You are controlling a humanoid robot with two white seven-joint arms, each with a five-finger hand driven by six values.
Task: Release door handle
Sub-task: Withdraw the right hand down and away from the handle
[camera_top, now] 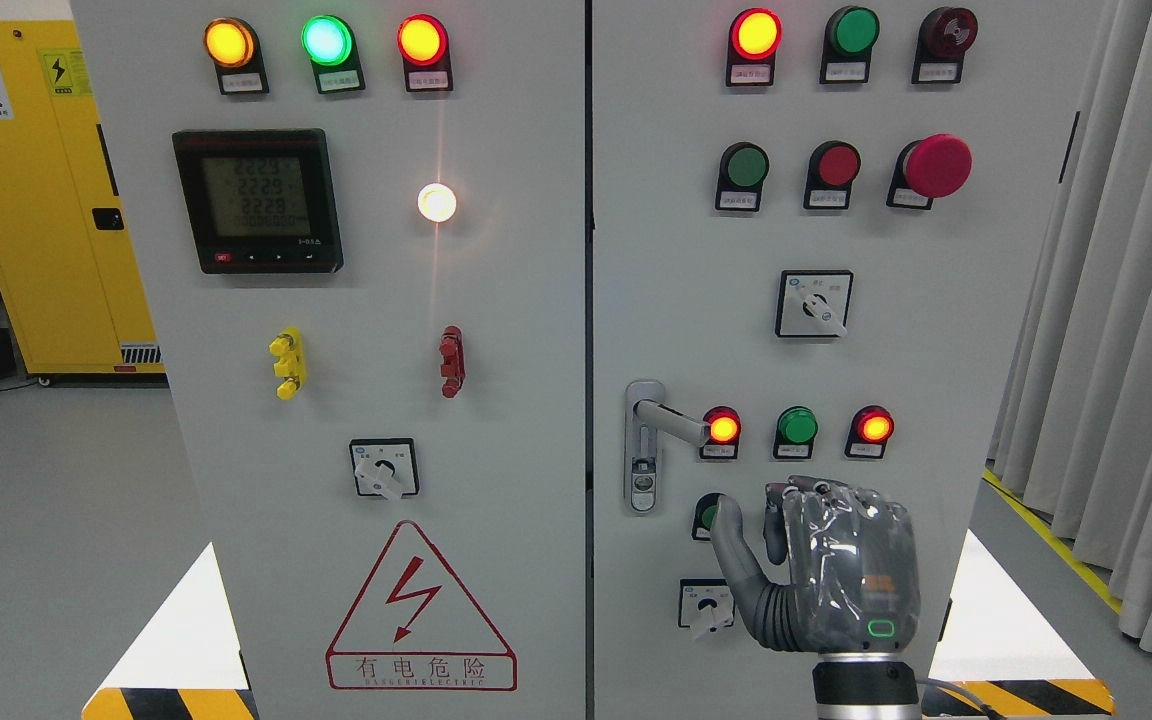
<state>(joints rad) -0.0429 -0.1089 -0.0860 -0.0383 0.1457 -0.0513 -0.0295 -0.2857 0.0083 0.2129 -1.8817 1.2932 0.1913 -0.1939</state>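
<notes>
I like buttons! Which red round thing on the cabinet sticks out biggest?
The big red mushroom button, at the right end of the right door's second row. The other red ones are small and flat.

The robot hand (821, 560) stands clear of the door handle (671, 420), below and to its right, with open panel face between them. The handle lever projects rightward, its tip just beside a lit red lamp (723, 428). Lamps (798, 427) to the right of the lever limit passage on that side. A green button (706, 515) and a rotary switch (704, 605) lie just beside the thumb (736, 550). The panel face left of the handle, up to the door seam (589, 400), is free. Curtains (1126, 350) bound the far right.
</notes>
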